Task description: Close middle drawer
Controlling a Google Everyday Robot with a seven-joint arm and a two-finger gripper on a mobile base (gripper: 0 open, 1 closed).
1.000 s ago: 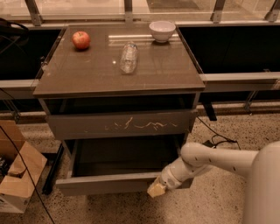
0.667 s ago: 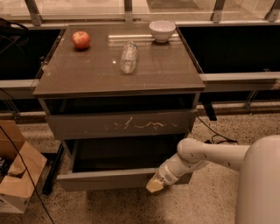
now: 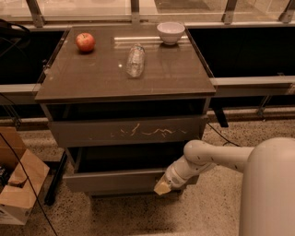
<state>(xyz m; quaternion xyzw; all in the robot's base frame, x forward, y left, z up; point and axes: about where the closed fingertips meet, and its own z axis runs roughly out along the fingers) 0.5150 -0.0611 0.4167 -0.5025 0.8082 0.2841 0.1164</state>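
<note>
Claw (image 3: 162,186): set against the front of middle drawer (image 3: 110,181), low at its right end, apparently placed for pushing inward; clenched or released, cannot tell. Drawer: immediately left, partly pulled out.

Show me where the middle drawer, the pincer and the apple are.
middle drawer (image 3: 110,180), camera view, on its plain front panel.
pincer (image 3: 161,187), camera view, on its pale tip at the drawer front's right end.
apple (image 3: 85,42), camera view, on its red middle.

Office-like hall: terrazzo floor (image 3: 133,216), glass railing (image 3: 87,8); pincer (image 3: 162,186) at middle drawer (image 3: 110,181)
</note>
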